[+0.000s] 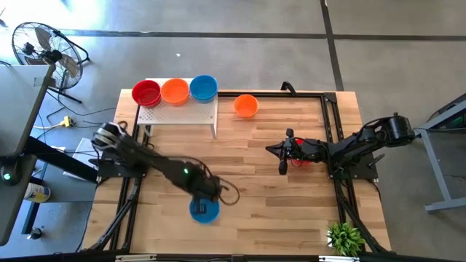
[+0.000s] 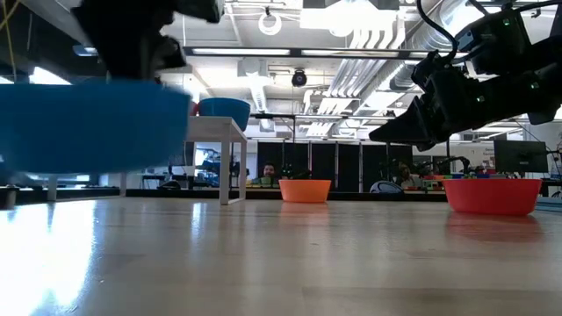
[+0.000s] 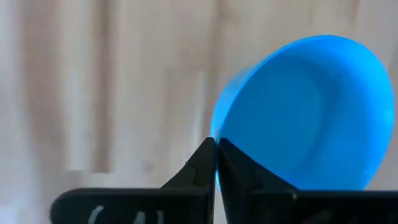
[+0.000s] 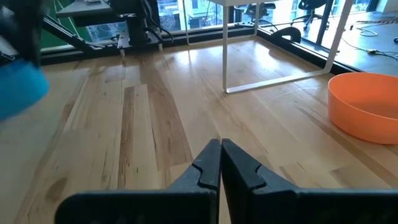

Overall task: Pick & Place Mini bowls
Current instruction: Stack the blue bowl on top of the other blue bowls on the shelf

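Left gripper (image 1: 206, 198) pinches the blue bowl's (image 1: 204, 210) rim at six o'clock; right gripper (image 1: 282, 156), closed and empty, waits by a red bowl (image 2: 492, 195); orange bowl (image 1: 246, 105) at twelve.

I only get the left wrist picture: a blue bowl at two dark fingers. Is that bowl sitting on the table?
Observer: No. From the low view, the blue bowl looks lifted clear of the table, its rim pinched by the left fingers.
Visitor: Any other bowls around?
Observer: Yes, three bowls sit in a row on a white stand at the table's far side.
Visitor: And the other arm?
Observer: The right fingers are shut and empty, above the table beside a red bowl.
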`<state>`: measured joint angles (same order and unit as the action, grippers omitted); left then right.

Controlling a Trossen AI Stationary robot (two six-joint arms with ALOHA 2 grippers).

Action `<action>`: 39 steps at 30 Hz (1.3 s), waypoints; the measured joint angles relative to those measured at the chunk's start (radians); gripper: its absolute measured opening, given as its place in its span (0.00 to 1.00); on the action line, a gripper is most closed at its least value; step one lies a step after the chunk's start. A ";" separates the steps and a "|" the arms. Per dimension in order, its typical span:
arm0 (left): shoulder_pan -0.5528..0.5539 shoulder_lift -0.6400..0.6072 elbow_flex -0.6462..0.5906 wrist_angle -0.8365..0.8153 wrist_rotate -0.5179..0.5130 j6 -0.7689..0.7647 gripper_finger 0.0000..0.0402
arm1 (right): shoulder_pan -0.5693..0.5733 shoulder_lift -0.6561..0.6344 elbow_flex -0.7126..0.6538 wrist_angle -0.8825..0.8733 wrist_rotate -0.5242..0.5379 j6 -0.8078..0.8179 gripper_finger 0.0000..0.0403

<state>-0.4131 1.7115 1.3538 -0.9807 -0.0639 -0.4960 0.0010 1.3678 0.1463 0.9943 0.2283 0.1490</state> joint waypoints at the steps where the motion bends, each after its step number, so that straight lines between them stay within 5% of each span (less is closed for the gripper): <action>1: 0.015 -0.022 0.001 -0.014 -0.026 -0.001 0.01 | 0.000 0.000 0.000 -0.002 0.000 0.000 0.00; 6: 0.079 -0.133 -0.100 0.016 -0.109 -0.034 0.00 | 0.000 0.000 0.000 -0.003 0.000 0.000 0.00; 14: 0.101 -0.305 -0.448 0.255 -0.117 -0.193 0.00 | 0.000 0.000 0.000 -0.011 0.000 0.000 0.00; 19: 0.126 -0.387 -0.550 0.236 -0.161 -0.308 0.00 | 0.000 0.000 0.000 -0.010 0.008 -0.002 0.00; 39: 0.361 -0.463 -0.582 0.151 -0.265 -0.444 0.00 | 0.000 0.000 0.000 -0.015 0.008 -0.001 0.00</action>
<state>-0.0521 1.2484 0.7719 -0.8292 -0.3286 -0.9396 0.0010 1.3678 0.1459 0.9798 0.2363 0.1482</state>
